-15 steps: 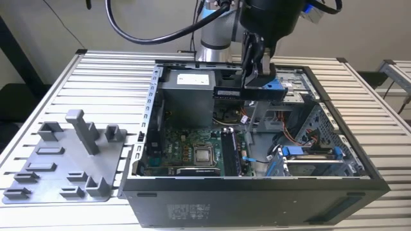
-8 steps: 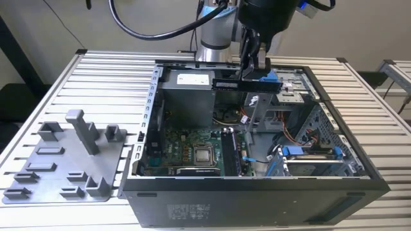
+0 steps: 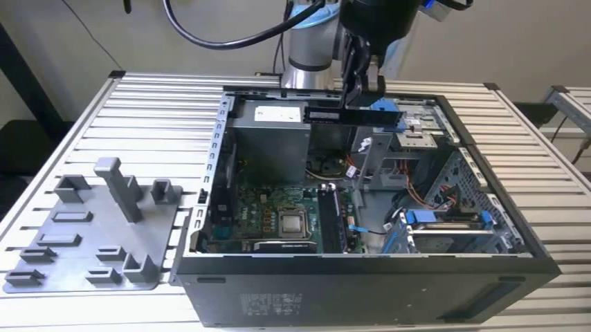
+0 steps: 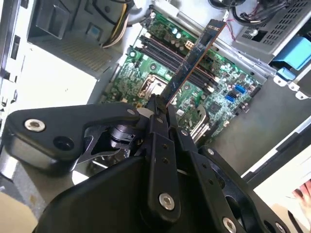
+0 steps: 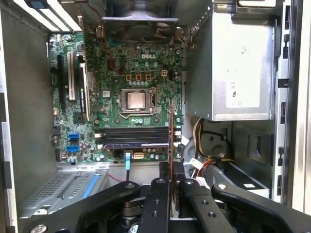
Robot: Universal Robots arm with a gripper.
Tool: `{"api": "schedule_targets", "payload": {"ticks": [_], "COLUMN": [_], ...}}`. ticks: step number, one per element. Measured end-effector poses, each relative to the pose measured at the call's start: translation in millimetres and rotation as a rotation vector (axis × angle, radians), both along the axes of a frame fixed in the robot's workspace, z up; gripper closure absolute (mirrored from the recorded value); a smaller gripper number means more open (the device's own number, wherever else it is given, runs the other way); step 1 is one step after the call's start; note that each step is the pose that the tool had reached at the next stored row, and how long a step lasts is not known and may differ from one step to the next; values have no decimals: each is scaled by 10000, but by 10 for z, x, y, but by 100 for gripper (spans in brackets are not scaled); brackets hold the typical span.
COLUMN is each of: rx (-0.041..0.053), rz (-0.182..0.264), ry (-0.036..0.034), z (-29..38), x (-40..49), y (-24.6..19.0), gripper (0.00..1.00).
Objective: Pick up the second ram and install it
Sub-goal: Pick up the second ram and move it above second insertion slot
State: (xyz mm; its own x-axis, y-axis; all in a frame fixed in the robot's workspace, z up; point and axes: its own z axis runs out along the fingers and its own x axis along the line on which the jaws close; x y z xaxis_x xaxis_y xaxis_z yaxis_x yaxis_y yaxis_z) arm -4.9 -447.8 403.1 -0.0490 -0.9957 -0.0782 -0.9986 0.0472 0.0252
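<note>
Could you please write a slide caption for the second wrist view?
Gripper clamped on the middle of the second ram, held over the green motherboard.

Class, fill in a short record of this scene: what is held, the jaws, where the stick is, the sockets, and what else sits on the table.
Held: the second ram
Gripper: gripper, jaws shut on the stick
Place: in the air over the open computer case, clear of the motherboard
Sockets: long black sockets beside the processor socket
Table: grey tray on the exterior view's left of the case
</note>
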Motion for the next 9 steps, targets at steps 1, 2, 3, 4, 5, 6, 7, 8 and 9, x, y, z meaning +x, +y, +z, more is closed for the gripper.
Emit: {"api": "schedule_targets", "payload": {"ticks": [1, 2, 3, 4, 5, 6, 7, 8, 9], "rx": [0, -1, -1, -2, -8, -17, -31, -55, -115], "rz": [0, 0, 0, 0, 0, 1, 0, 0, 1], "ry": [1, 0, -1, -4, -6, -7, -8, -8, -8], "z": [0, -1, -2, -4, -5, -6, -8, -8, -10], "x": [0, 0, 0, 0, 0, 1, 2, 4, 6], "y": [13, 30, 50, 76, 104, 127, 148, 169, 191], "gripper": [86, 86, 86, 86, 86, 86, 86, 86, 86]}}
